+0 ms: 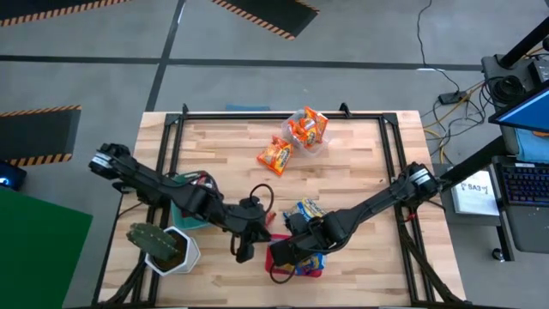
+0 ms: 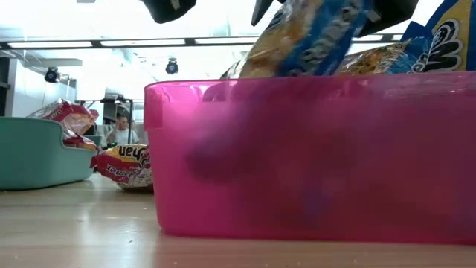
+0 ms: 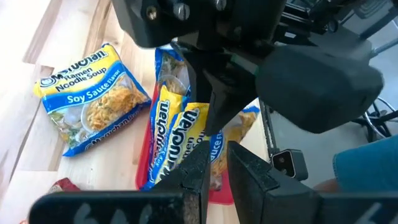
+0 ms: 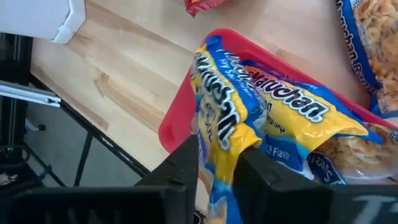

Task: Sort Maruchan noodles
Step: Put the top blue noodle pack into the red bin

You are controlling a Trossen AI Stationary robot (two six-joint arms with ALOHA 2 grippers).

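high view: right gripper [image 1: 281,255] is hovering over the red bin [image 1: 276,273] at lower centre, putting a blue-and-yellow packet [image 1: 310,263] into it; another blue-and-yellow packet [image 1: 307,209] is lying loose on the table just above that arm
high view, orange: two orange packets [image 1: 308,127] are sitting in the clear bin [image 1: 316,148] at upper centre, one orange packet [image 1: 275,154] is lying on the table beside it, not yet binned
high view, left: left gripper [image 1: 243,251] is waiting at lower centre just left of the red bin, holding nothing I can see; teal bin [image 1: 184,220] is mostly hidden under that arm, cactus pot [image 1: 168,247] at lower left
low view: red bin wall [image 2: 312,164] is filling the frame, blue-and-yellow packets [image 2: 312,41] are sticking up over its rim; teal bin [image 2: 33,156] at left is holding a silver/red packet [image 2: 67,115], and another packet [image 2: 126,165] is lying on the table between the bins
left wrist view: own fingers [image 3: 198,171] are nearly closed with a thin gap, empty; loose Soy Sauce packet [image 3: 90,96] at upper left, binned packets [image 3: 180,134] at centre
right wrist view: fingers [image 4: 186,163] are standing either side of the packet's crimped edge [image 4: 219,127], grip looks to be loosening, can't tell if it is fully released
progress: partway, I'd say; each kind has at least one packet binned, at least three are lying outside bins
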